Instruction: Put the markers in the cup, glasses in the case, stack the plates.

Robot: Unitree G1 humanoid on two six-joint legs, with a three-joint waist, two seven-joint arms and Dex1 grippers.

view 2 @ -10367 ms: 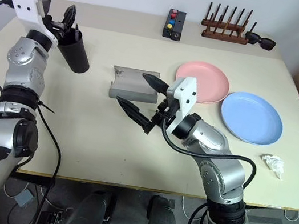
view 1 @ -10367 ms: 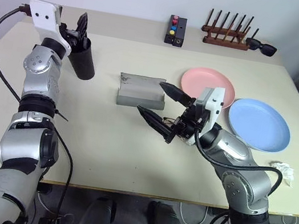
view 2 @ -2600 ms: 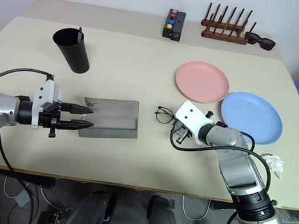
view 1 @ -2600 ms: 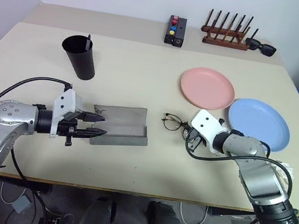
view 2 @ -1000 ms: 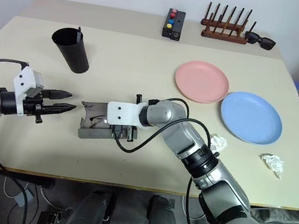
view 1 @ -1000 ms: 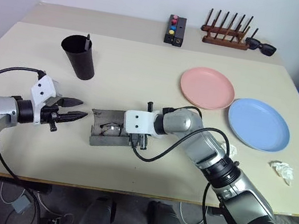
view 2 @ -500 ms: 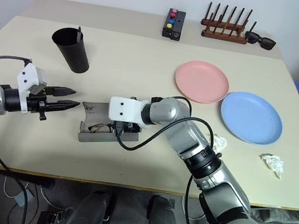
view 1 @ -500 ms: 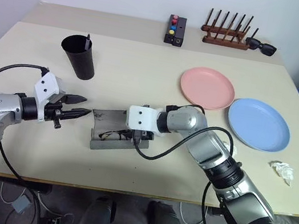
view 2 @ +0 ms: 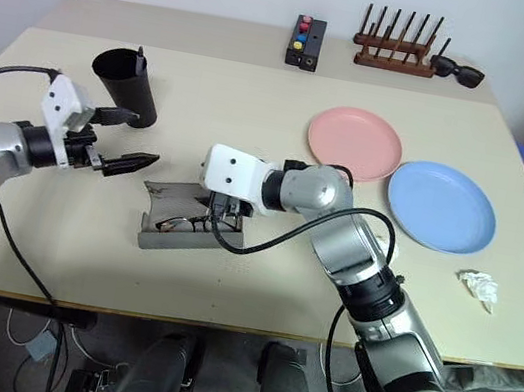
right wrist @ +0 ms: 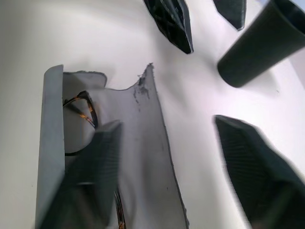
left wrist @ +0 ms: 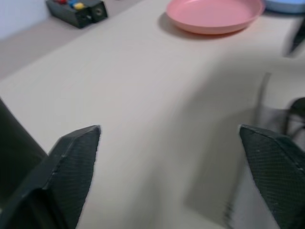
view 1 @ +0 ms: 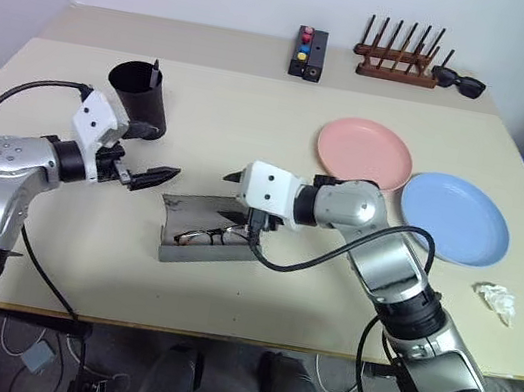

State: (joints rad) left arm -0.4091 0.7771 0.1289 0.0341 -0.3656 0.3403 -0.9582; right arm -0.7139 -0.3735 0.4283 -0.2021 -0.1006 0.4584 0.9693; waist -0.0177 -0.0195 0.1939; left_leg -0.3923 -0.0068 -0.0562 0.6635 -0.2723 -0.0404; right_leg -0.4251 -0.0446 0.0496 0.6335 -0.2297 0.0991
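Nearest the front edge of the beige table, the grey spectacle case lies open, its lid flat toward the back. The wire-framed glasses sit inside its trough, folded along the front wall.

The right gripper hovers just above the case at its right end, pointing leftward; its two black fingers stand well apart with nothing between them.

To the left of the case and apart from it, the left gripper hangs above the table with its tips aimed toward the case. Its jaws are spread wide and hold nothing.

Behind the left gripper stands the black cup, upright, with a dark marker tip poking above its rim; how many markers are inside cannot be told.

On the right half of the table, the light blue plate lies nearer, and the pink plate sits just beyond and to its left, the two side by side, not stacked. A crumpled white tissue lies near the right edge, in front of the blue plate.

At the far edge are a small black box with coloured buttons, a wooden peg rack, and black sunglasses beside the rack.
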